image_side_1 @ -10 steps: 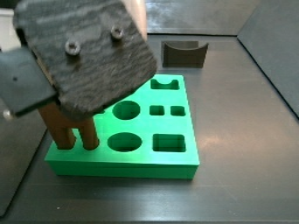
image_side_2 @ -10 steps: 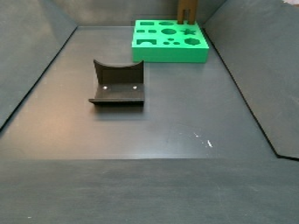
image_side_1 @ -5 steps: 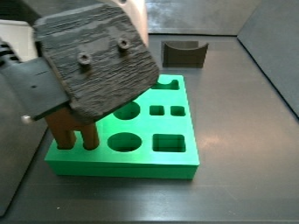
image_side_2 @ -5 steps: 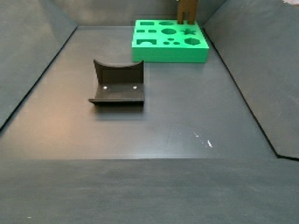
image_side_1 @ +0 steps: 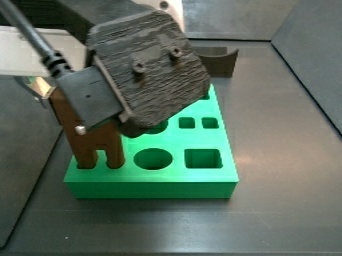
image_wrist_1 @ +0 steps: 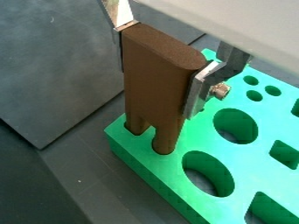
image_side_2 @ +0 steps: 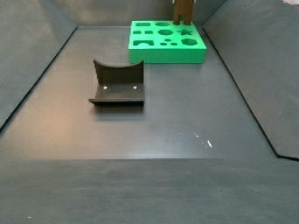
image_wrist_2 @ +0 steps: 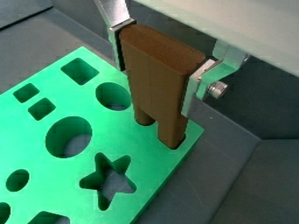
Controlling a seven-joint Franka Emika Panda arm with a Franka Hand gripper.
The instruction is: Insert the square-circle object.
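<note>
My gripper (image_wrist_1: 163, 59) is shut on the square-circle object (image_wrist_1: 152, 96), a tall brown piece with one round and one square leg. It sits between the silver fingers in both wrist views, gripper (image_wrist_2: 160, 61), piece (image_wrist_2: 158, 87). The piece stands upright with its leg ends at a corner of the green board (image_wrist_2: 158, 162). The leg ends sit in holes. In a side view the gripper (image_side_1: 87, 118) holds the piece (image_side_1: 94, 148) at the board's (image_side_1: 160, 186) near left corner. In a side view the piece (image_side_2: 184, 10) stands at the board's (image_side_2: 166, 52) far edge.
The green board (image_wrist_1: 149, 159) has round, square and star-shaped holes. The dark fixture (image_side_2: 117, 83) stands on the grey floor apart from the board. It also shows behind the board in a side view (image_side_1: 217, 60). Grey walls enclose the floor.
The gripper and its wrist have moved slightly with the brown piece in hold. The green board has shifted slightly on the floor.
</note>
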